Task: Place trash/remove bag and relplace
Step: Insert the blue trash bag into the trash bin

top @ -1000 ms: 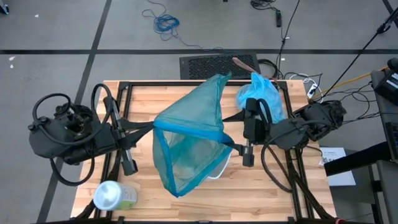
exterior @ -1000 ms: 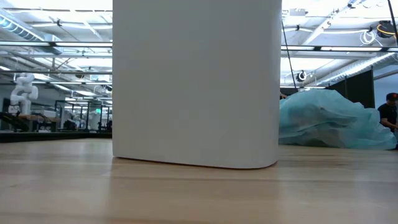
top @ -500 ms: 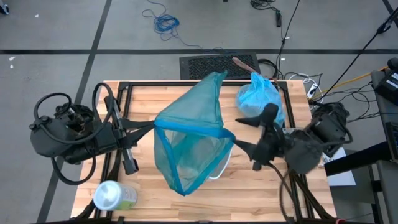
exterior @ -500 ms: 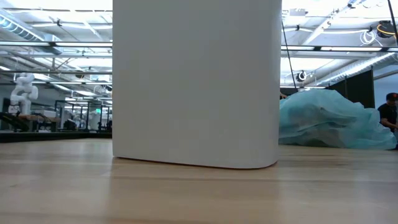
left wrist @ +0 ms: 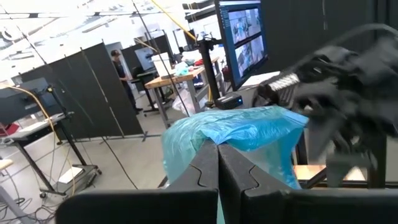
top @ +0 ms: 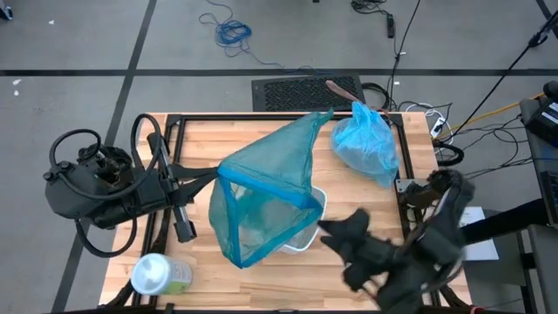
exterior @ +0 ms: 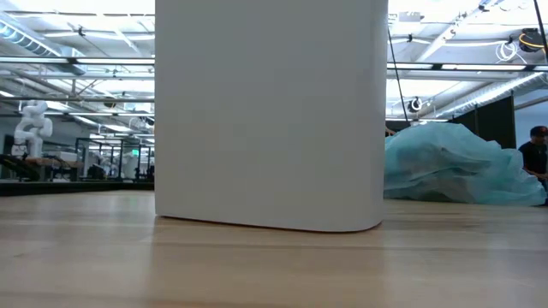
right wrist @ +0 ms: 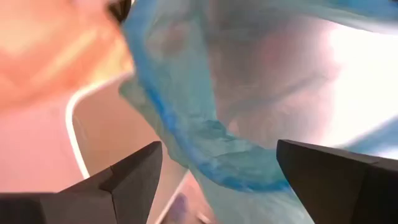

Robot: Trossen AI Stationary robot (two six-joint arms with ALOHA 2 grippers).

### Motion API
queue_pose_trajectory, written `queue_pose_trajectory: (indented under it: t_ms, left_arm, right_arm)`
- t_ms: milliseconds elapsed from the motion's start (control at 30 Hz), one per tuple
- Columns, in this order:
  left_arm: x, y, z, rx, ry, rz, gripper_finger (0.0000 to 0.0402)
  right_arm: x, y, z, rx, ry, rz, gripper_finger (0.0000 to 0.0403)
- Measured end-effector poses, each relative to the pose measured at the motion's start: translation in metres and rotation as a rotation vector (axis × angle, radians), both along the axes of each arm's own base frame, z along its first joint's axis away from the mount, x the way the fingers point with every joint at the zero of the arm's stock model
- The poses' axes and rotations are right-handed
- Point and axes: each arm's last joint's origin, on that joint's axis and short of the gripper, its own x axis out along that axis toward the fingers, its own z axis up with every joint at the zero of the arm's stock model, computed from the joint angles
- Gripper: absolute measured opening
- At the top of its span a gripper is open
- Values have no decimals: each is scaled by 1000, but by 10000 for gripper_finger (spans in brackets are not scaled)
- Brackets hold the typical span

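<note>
A light wooden table (top: 261,288) on a black frame stands on a grey floor with cables; in the middle of it stands a white plastic bin (top: 307,234), and above it a teal-green thin plastic bag (top: 266,196) hangs open from the left gripper, pulled up to a point toward the far edge. The pale light-blue translucent plastic bag (top: 366,144), tied and bulging, lies at the far right part of the table, apart from the bin. The left gripper (left wrist: 217,163) is at the left rim of the teal-green bag; its fingers are pressed together on the film. The right gripper (right wrist: 214,171) is at the near right of the bin, its fingers spread wide with nothing between them. A pale-green container with white lid (top: 159,276) lies at the near left corner.
</note>
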Motion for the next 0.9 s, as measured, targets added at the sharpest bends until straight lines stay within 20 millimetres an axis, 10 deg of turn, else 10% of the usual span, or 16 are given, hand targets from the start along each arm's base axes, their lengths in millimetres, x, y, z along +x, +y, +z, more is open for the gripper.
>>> queue_pose_trajectory:
  t_ms: [267, 667, 900]
  left_arm:
    - [3, 4, 0, 0, 0, 20, 0]
    - [3, 3, 0, 1, -1, 0, 0]
    - [3, 3, 1, 0, -4, -6, 0]
  right_arm:
    - [51, 18, -53, -447, 113, -124, 310]
    - [109, -39, -47, -458, 98, -334, 301]
    - [127, -68, -44, -418, 108, -379, 108]
